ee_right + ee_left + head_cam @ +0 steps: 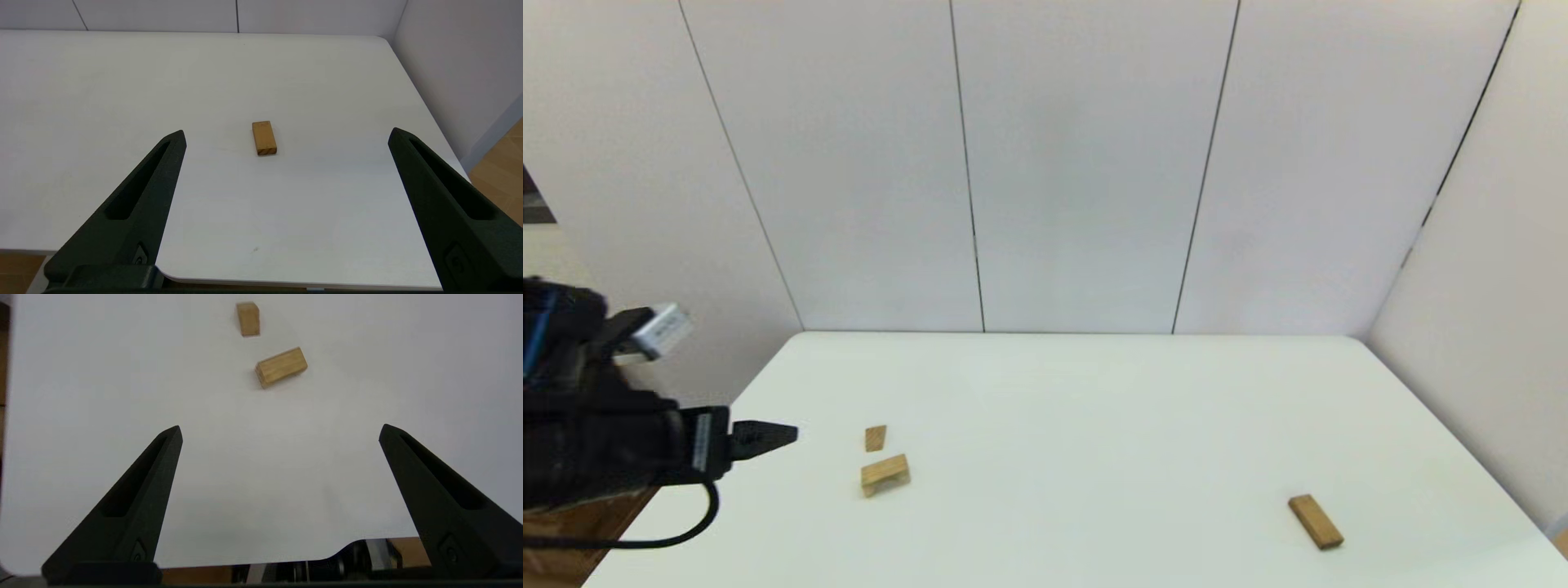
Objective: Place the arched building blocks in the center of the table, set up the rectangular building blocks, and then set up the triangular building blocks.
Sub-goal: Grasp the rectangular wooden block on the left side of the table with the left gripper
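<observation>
White desk (1094,425), pale panelled walls (1086,163). Left gripper (280,430) fingers spread, empty; arched block (281,367) and triangular wedge (248,319) ahead of them. Right gripper (286,134) fingers spread; rectangular plank (264,138) lies flat ahead between them.

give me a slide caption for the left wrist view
Open left gripper over the white table, facing the arched block and small wedge beyond.

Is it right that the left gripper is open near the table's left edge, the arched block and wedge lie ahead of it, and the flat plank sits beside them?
Not quite. The head view shows the flat plank alone on the table's right side, far from the arched block and wedge. The left gripper part is right.
</observation>
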{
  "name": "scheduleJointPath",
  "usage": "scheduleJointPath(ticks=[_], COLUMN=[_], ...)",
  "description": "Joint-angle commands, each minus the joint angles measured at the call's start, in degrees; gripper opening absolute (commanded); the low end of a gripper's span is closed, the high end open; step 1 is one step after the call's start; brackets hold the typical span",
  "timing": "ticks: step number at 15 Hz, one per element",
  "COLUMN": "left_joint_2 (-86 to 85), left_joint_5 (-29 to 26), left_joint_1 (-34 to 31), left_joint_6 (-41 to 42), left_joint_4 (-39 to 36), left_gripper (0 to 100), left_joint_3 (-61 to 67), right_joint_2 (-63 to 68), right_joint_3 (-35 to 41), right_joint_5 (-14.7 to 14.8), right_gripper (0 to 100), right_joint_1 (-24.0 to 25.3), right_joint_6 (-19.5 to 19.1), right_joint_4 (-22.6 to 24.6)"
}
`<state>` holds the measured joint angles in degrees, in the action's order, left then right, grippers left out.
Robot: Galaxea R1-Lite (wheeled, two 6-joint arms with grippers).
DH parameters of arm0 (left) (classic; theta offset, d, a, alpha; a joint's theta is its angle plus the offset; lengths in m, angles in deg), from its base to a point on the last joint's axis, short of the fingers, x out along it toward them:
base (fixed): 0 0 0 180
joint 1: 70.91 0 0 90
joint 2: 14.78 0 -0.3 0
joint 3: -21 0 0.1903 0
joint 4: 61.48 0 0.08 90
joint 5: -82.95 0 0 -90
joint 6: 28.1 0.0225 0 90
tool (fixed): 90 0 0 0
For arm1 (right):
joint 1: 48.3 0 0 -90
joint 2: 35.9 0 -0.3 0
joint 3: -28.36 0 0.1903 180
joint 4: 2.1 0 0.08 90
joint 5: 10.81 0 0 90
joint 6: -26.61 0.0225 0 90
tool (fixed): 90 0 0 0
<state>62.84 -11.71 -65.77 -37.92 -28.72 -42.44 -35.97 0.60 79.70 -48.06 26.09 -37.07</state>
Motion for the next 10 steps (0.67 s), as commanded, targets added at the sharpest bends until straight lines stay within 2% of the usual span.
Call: scheduleJointPath(ticks=[1,4,7,10], left_joint_2=[20.91,28.64,36.82,42.18], left_joint_5=[-5.27,-7.38,-7.47,-7.56], left_joint_1=[3.29,1.01,-1.72,-3.04], left_joint_6=[19.83,36.71,48.05,51.56], left_joint_4=[0.28,0.54,1.16,1.16], left_gripper=[100,100,100,100], left_joint_3=[-6.51,-10.12,-16.18,-20.05], right_joint_2=[-0.01,-0.01,-0.01,-0.01], right_joint_3=[0.01,0.01,0.01,0.01], right_joint_5=[0.02,0.02,0.02,0.02], right_gripper=[100,100,100,100], right_joint_1=[0.02,0.02,0.02,0.02], right_joint_6=[0.0,0.0,0.0,0.0], right_joint_4=[-0.08,-0.08,-0.17,-0.08])
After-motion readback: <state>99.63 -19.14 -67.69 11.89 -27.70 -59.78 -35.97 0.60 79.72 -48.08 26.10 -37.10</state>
